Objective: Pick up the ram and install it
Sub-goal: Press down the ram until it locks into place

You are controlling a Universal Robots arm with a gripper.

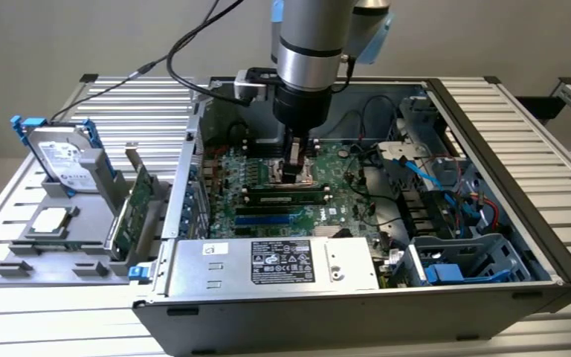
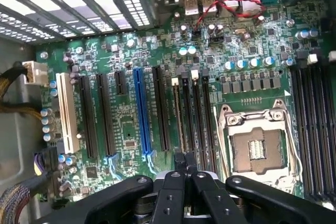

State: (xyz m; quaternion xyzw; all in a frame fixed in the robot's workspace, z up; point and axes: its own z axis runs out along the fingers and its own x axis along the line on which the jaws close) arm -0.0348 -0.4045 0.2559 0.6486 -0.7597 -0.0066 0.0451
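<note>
In the exterior view, the arm is reaching down into the open computer case [image 1: 484, 245], its gripper [image 1: 297, 165] hanging just above the motherboard [image 1: 265, 204], beside the processor socket [image 1: 300, 177]. The ram [image 1: 285, 198] is lying along a memory slot on the near side of the gripper, apparently already seated, though how fully is hard to judge from here. On the exterior view's left, outside the case, a grey holder [image 1: 57, 253] is carrying a hard drive [image 1: 62, 160] and a green expansion card [image 1: 139, 204]. In the wrist view, the gripper [image 2: 185, 165] is showing its two fingers pressed together with nothing between them, hovering over the board near the empty processor socket [image 2: 257, 148] and the rows of black slots [image 2: 194, 114]. The danger I judge from here: if the stick is sitting only partly home, any downward push off its centre could tilt it or stress the slot, and the shut fingertips are close enough to the socket to scrape it. The exterior view is giving the stick and the parts holder; the wrist view is giving the finger state and the socket's bare contacts.
</note>
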